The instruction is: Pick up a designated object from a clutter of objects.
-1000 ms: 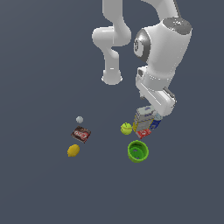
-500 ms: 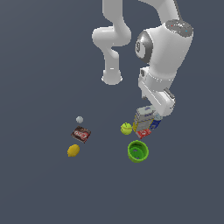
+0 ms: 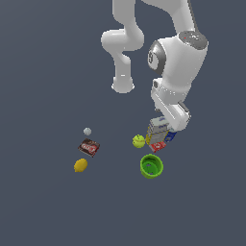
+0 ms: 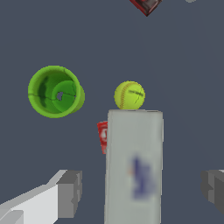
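We can see our gripper [image 4: 140, 192] hanging right over the tall grey-white box [image 4: 133, 166]. Its two fingers [image 4: 69, 194] are spread wide, one on each side of the box, and neither one touches it. The box stands between them, with a gap on both sides. So we think the first part is done: the hand is lined up with the box. What is left is to go lower if needed, squeeze the fingers onto the box, and lift it up. The box does not look lifted yet.

In the exterior view, the box [image 3: 157, 130] sits just under the arm's hand, and the hand hides part of it.

Other things sit close by. A yellow-green ball [image 4: 129, 95] is just past the far end of the box, maybe touching it; we cannot tell. A small red packet [image 4: 102, 136] peeks out from beside the box, on the same side as the green cup [image 4: 55, 91]. The cup lies a bit farther off. A little bit of blue [image 3: 172, 136] shows on the other side of the box in the exterior view.

Well away from the gripper are a brown packet [image 3: 89, 147], a lemon [image 3: 80, 165] and a tiny grey ball [image 3: 87, 131]. These will not get in the way.

The red packet is the one to watch. It lies near the path of one finger, so that finger might bump it when it closes.
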Available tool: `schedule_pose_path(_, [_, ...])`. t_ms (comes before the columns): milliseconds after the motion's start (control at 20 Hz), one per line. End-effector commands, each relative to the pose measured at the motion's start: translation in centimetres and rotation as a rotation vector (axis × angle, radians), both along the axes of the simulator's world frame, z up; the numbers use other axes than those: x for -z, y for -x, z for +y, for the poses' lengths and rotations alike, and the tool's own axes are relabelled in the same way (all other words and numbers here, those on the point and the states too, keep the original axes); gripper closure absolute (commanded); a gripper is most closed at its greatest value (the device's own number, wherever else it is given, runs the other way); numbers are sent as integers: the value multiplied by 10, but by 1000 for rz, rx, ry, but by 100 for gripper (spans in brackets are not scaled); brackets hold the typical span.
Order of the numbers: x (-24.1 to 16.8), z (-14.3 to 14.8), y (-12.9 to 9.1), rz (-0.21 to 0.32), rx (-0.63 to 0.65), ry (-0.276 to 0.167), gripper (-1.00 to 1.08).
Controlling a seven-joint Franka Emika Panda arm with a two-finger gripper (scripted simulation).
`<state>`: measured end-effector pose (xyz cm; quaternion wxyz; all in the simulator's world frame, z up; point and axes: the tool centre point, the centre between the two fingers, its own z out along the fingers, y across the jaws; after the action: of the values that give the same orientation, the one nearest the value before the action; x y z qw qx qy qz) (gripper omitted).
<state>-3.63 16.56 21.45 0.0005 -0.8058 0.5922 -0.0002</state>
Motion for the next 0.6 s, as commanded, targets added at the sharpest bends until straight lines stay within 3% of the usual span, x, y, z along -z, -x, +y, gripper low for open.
schedule_pose_path(0, [12, 0, 1, 1, 0, 0, -92])
schedule_pose_path(400, [32, 0, 0, 1, 2, 0, -92])
schedule_pose_path(450, [32, 0, 0, 1, 2, 0, 108])
schedule_pose_path(550, [32, 0, 0, 1, 2, 0, 108])
